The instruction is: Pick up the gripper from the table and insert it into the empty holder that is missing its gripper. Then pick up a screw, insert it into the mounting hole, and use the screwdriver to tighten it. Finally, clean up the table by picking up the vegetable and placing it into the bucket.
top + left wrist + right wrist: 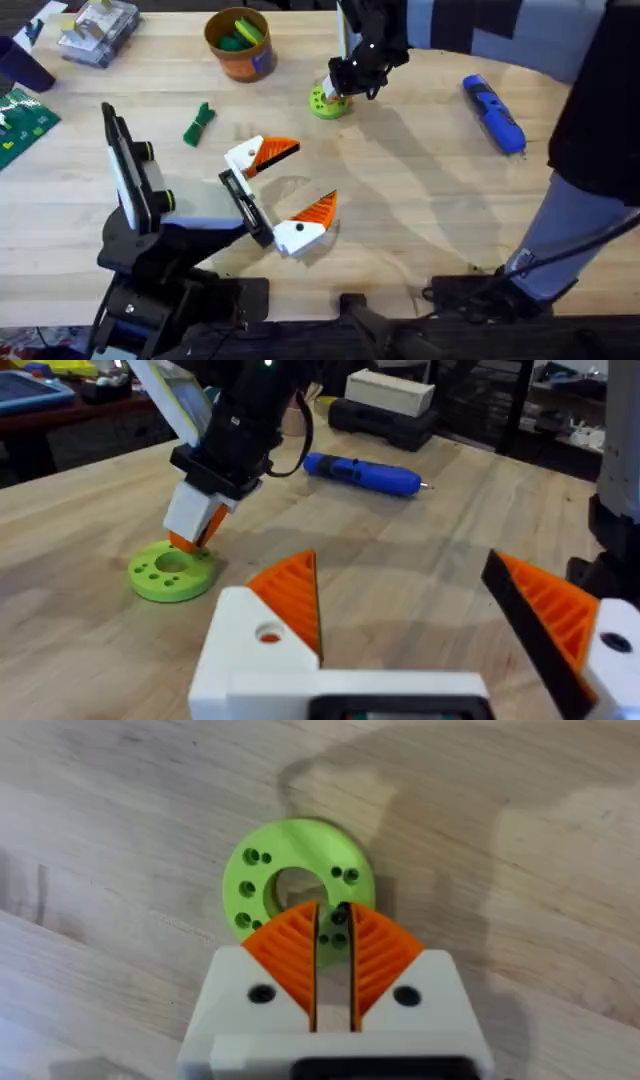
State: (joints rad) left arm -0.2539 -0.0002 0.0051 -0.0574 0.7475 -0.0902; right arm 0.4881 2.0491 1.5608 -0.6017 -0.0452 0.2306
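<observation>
My right jaws [333,955] are reaching down onto the lime-green round dish [262,875] at the far middle of the surface [420,210], pinched nearly closed, with only a thin slit between the orange ribbed pads [285,950]. Something small and dark is sitting in that slit at the dish's rim, and I cannot tell whether I am gripping it. My left jaws [285,195] are resting wide apart near the middle of the surface, both orange fingers pointing to the right and the far side, and they are holding nothing. From my left wrist I am seeing the right jaws [196,532] touching the dish [150,575]. The screwdriver [494,114] is lying on the surface well off to the right, close to my right arm. The vegetable [199,124] is lying to the left of centre, near the bucket [240,55], which is standing at the far edge with green and yellow pieces inside.
</observation>
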